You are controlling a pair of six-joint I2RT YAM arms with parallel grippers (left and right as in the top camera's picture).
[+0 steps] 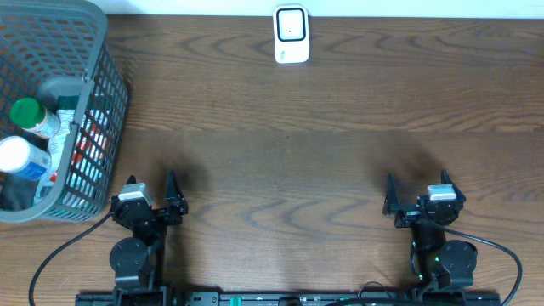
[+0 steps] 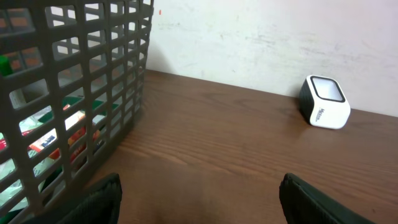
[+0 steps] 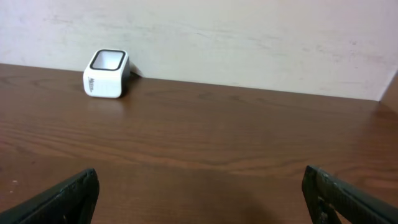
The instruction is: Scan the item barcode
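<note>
The left gripper [image 1: 151,182] and right gripper [image 1: 417,182] sit spread and empty. The items [image 1: 30,115] lie in the basket [image 1: 95,51] just left of the left gripper, likely for easy reach. The scanner [image 1: 291,34] stands far ahead, between both.

Light is even and soft, moderately bright. Faint blurry shadows on the dark brown wooden table [image 1: 289,170] ahead of both my arms. Mild sheen on the wood in my wrist views, no hard glare. My black fingertips [image 2: 99,202] are out of focus. The grey plastic mesh basket [image 2: 74,93] is reasonably sharp.
</note>
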